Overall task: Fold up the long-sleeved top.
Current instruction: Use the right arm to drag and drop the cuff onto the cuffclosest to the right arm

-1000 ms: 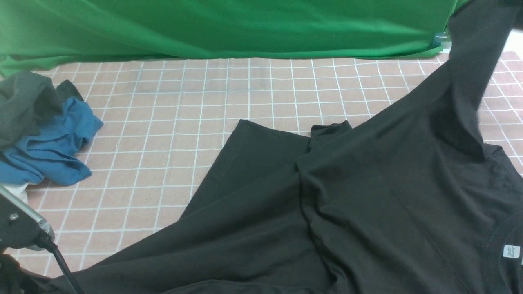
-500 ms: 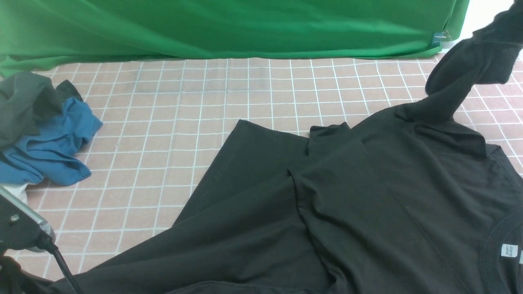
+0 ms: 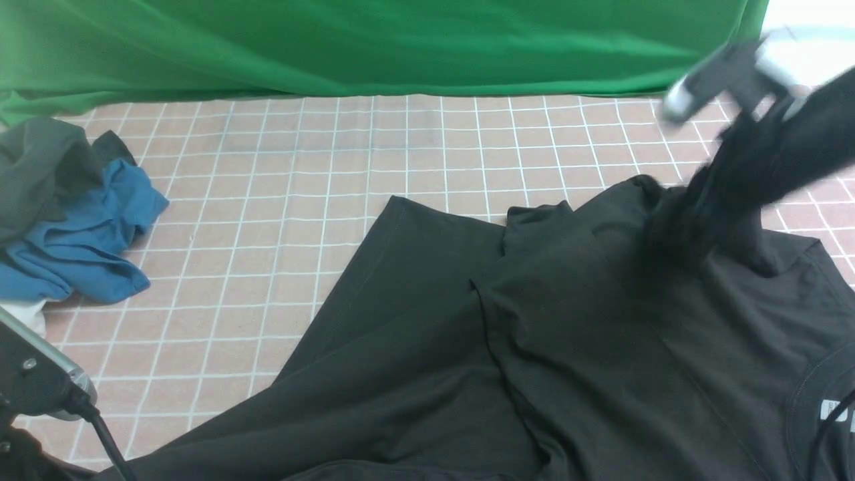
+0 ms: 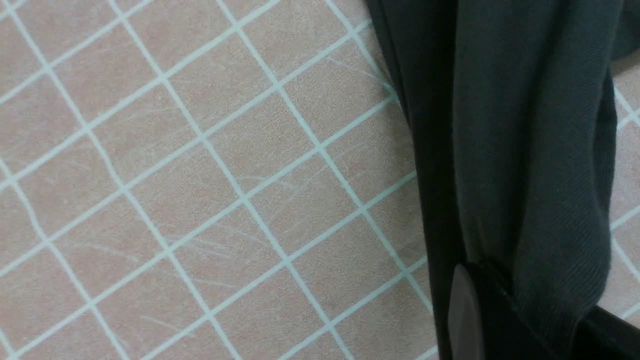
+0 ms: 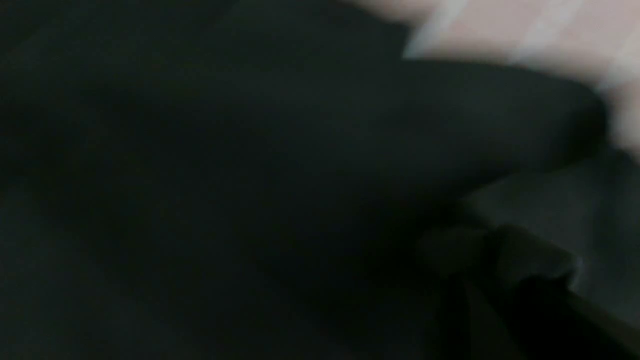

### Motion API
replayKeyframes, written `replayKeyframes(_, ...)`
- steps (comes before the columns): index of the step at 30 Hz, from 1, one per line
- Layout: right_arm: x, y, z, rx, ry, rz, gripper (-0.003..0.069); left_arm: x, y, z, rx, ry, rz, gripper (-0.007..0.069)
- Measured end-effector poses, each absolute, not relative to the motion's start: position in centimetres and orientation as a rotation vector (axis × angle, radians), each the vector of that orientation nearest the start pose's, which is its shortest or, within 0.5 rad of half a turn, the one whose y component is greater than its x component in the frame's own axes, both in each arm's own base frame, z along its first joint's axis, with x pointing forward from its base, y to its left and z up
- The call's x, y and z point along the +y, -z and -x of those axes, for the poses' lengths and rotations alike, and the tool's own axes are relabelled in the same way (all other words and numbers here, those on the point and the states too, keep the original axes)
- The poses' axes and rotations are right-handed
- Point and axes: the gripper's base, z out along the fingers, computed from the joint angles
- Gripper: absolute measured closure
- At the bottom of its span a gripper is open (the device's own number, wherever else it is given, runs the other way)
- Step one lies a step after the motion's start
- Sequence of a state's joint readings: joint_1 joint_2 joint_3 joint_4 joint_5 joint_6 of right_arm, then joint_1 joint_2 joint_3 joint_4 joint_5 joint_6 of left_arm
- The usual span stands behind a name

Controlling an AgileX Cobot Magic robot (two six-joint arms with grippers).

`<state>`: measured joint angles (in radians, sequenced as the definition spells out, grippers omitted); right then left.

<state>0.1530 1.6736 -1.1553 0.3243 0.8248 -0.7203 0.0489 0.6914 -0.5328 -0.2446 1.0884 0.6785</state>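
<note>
The long-sleeved top (image 3: 601,334) lies spread over the right and near part of the checked table, black, with its round collar and white label (image 3: 831,409) at the right edge. One sleeve (image 3: 728,180) rises from the body towards my right gripper (image 3: 735,87), which is blurred by motion. The right wrist view is nearly all dark cloth (image 5: 250,175), so that gripper's jaws cannot be made out. In the left wrist view my left gripper (image 4: 525,320) is shut on a bunched fold of the top (image 4: 530,150) well above the table.
A blue garment (image 3: 87,234) and a dark grey-green garment (image 3: 40,167) lie heaped at the far left. A green backdrop (image 3: 374,47) hangs along the back of the pink checked table cover (image 3: 267,200). Part of my left arm (image 3: 40,384) shows at the bottom left.
My right arm has swung down and to the left with the sleeve, which now hangs lower and slack over the top's body. The left arm has hardly moved.
</note>
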Motion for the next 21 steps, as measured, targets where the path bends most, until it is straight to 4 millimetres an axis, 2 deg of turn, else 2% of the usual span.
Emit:
replayKeyframes(2,7.9,-22.6,-31.8,2.647,-0.282,0.961,0.0295,-1.6,-25.6,-9.6,2.568,0.114,-0.737,0.0603)
replayKeyframes(3,8.0,-22.5,-31.7,2.653,-0.287,0.966,0.0258,-1.6,-25.6,-9.6,2.567,0.115,-0.736,0.0603)
replayKeyframes(4,8.3,-22.5,-31.3,2.684,-0.309,0.957,0.0107,-1.6,-25.6,-9.6,2.568,0.124,-0.733,0.0603)
replayKeyframes(6,8.3,-22.9,-31.4,2.689,-0.302,0.911,0.0023,-1.6,-25.6,-9.6,2.568,0.124,-0.733,0.0603)
replayKeyframes(7,8.3,-22.9,-31.4,2.69,-0.302,0.902,0.0023,-1.6,-25.6,-9.6,2.568,0.124,-0.733,0.0603)
replayKeyframes(8,8.1,-23.6,-31.8,2.676,-0.289,0.783,-0.0009,-1.6,-25.6,-9.6,2.568,0.125,-0.733,0.0603)
replayKeyframes(10,7.9,-24.0,-32.2,2.662,-0.281,0.683,-0.0006,-1.6,-25.6,-9.6,2.567,0.127,-0.732,0.0603)
replayKeyframes(11,7.2,-24.4,-32.8,2.656,-0.288,0.483,0.0019,-1.6,-25.6,-9.6,2.567,0.128,-0.732,0.0603)
replayKeyframes(14,5.7,-23.9,-33.6,2.699,-0.327,0.145,0.0097,-1.6,-25.6,-9.6,2.567,0.13,-0.731,0.0603)
replayKeyframes(16,4.9,-22.8,-33.8,2.754,-0.337,0.043,0.0113,-1.6,-25.6,-9.6,2.567,0.13,-0.731,0.0603)
replayKeyframes(18,4.6,-20.7,-34.0,2.823,-0.344,-0.023,0.0111,-1.6,-25.6,-9.6,2.566,0.129,-0.731,0.0603)
replayKeyframes(20,4.5,-19.7,-34.2,2.858,-0.344,-0.036,0.0104,-1.7,-25.6,-9.6,2.565,0.132,-0.73,0.0603)
replayKeyframes(21,4.6,-18.4,-34.4,2.897,-0.346,-0.053,0.0095,-1.7,-25.6,-9.6,2.562,0.129,-0.728,0.0603)
